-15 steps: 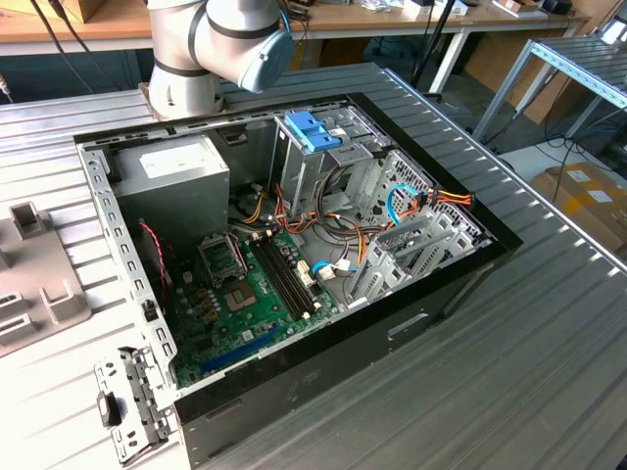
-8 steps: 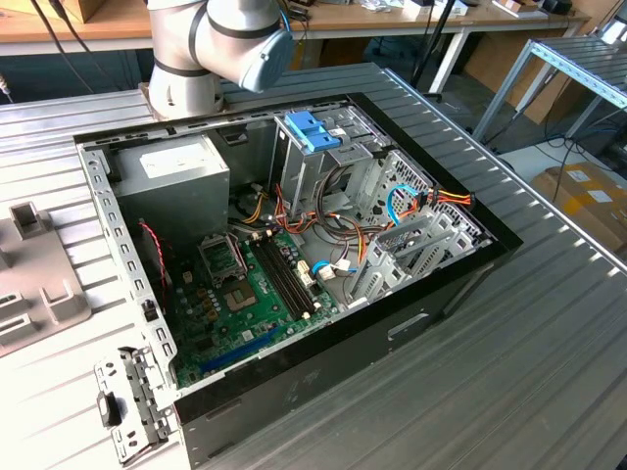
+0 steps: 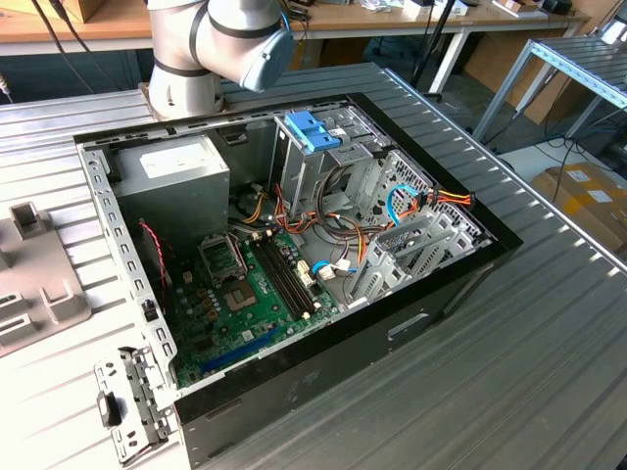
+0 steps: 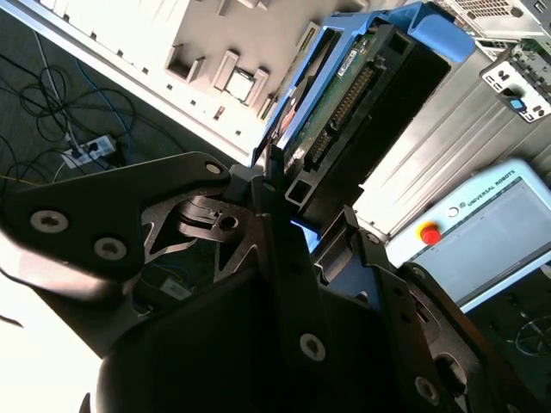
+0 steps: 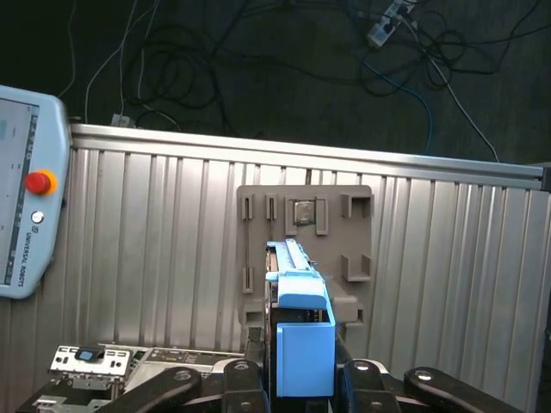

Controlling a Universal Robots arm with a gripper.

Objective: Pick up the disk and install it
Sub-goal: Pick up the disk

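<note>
The disk (image 5: 303, 340) is held on edge between my gripper's black fingers (image 5: 241, 372), and its blue plastic rail faces the camera in the first wrist view. In the second wrist view the disk (image 4: 344, 95) shows its green circuit board, connector row and blue rail. My gripper (image 4: 288, 194) is shut on its upper end. The disk hangs well above the ribbed metal table (image 5: 155, 249), over a grey fixture plate (image 5: 306, 232). The exterior view shows the arm's base and elbow (image 3: 220, 44) behind the open computer case (image 3: 294, 255).
Inside the case are a metal cage with a light-blue top (image 3: 313, 132), a grey box with a white sticker (image 3: 171, 181), a green motherboard (image 3: 245, 294) and loose cables (image 3: 411, 201). A teach pendant (image 5: 26, 198) lies on the table. Cables cover the floor (image 5: 258, 60).
</note>
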